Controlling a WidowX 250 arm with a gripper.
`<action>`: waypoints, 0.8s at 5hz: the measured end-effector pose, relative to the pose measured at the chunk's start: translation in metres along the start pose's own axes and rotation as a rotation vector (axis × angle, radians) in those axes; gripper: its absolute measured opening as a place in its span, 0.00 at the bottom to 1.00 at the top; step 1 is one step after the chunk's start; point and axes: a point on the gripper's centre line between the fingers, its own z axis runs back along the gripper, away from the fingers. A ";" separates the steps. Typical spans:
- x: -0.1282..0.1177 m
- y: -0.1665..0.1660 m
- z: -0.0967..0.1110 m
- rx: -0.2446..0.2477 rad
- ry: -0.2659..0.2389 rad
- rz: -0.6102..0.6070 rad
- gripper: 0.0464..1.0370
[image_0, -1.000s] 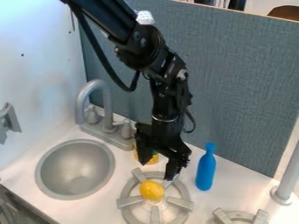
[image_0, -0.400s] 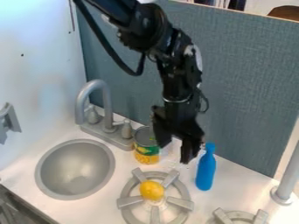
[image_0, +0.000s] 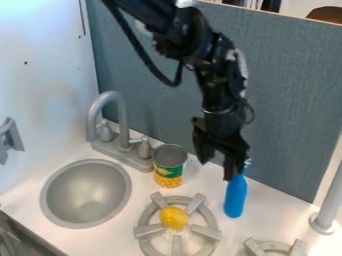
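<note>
The black gripper (image_0: 218, 168) hangs open above the counter, between the can and the blue bottle, with nothing between its fingers. Its right finger overlaps the top of the blue bottle (image_0: 235, 196); whether they touch I cannot tell. To the left stands an upright can (image_0: 168, 167) with a green and yellow label. A yellow lemon-like object (image_0: 174, 218) rests at the middle of the grey stove burner (image_0: 148, 218), in front of the gripper.
A round grey sink (image_0: 87, 192) is set into the white counter at left, with a grey faucet (image_0: 122, 122) behind it. A second burner (image_0: 274, 246) and a grey post (image_0: 328, 210) are at right. A blue-grey panel (image_0: 287, 100) stands behind.
The gripper has moved right and up, from behind the burner to beside the bottle's top. The can, first mostly hidden behind the gripper, has come into full view.
</note>
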 end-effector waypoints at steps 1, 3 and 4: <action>0.013 -0.007 -0.014 -0.005 0.018 -0.012 0.96; 0.031 -0.013 -0.042 0.057 0.099 -0.014 0.96; 0.038 -0.009 -0.045 0.085 0.100 0.004 0.96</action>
